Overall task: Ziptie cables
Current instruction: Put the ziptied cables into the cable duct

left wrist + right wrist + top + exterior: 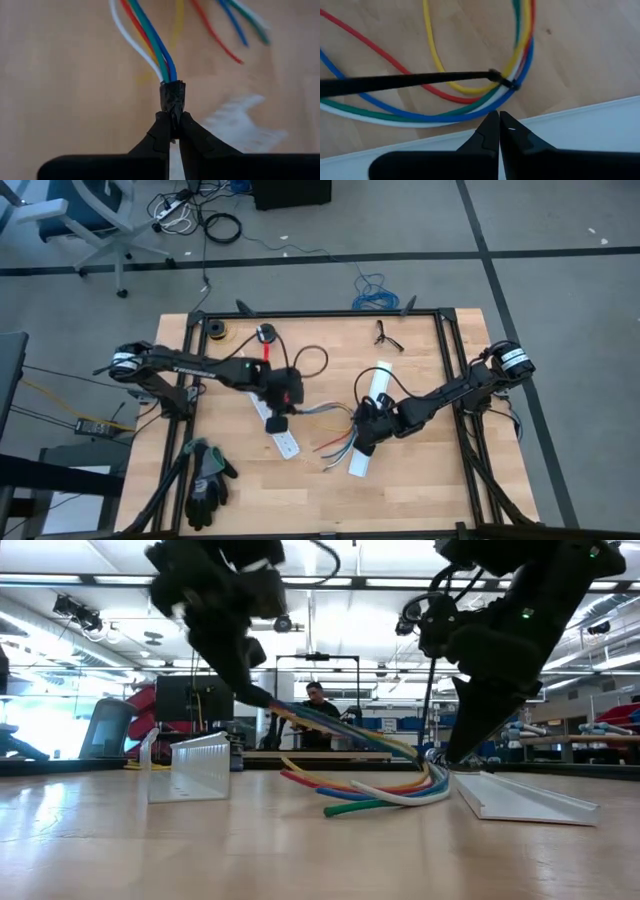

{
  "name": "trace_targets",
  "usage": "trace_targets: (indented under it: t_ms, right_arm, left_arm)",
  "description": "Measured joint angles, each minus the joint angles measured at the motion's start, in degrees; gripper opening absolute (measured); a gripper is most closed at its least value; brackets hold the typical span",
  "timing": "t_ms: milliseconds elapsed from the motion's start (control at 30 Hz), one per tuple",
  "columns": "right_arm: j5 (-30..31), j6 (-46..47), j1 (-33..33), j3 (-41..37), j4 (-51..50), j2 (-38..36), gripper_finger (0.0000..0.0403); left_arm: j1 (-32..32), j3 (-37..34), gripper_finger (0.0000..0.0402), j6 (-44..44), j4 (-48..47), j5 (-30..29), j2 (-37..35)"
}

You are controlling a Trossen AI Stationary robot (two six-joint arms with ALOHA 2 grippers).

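Left wrist view shows the left gripper (174, 131) clamped on the black-taped end of the cables (150, 40), detail the high view lacks. The right wrist view shows the right gripper (498, 131) pressed together on nothing, just beside a black zip tie (410, 80) looped around the wires, above a white strip (580, 125). The low view shows the bundle lifted from the wooden table (250, 850).

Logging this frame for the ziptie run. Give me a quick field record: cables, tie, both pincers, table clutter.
cables: coloured bundle mid-table, one end lifted off the wood
left pincer: shut on the bundle's black-wrapped end
zip tie: black, looped round the cables, long tail sticking out
right pincer: shut, empty, just beside the tie over a white strip
clutter: black gloves at the front left of the table
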Motion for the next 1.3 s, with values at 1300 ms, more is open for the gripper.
trace_targets:
  t_ms: [1300]
  right_arm:
    - [-0.7, 7.6, 8.1, -0.1, 15.0, 0.0, 0.0]
  left_arm:
    - [-17.0, -0.5, 0.0021, -16.6, -30.6, -11.8, -2.9]
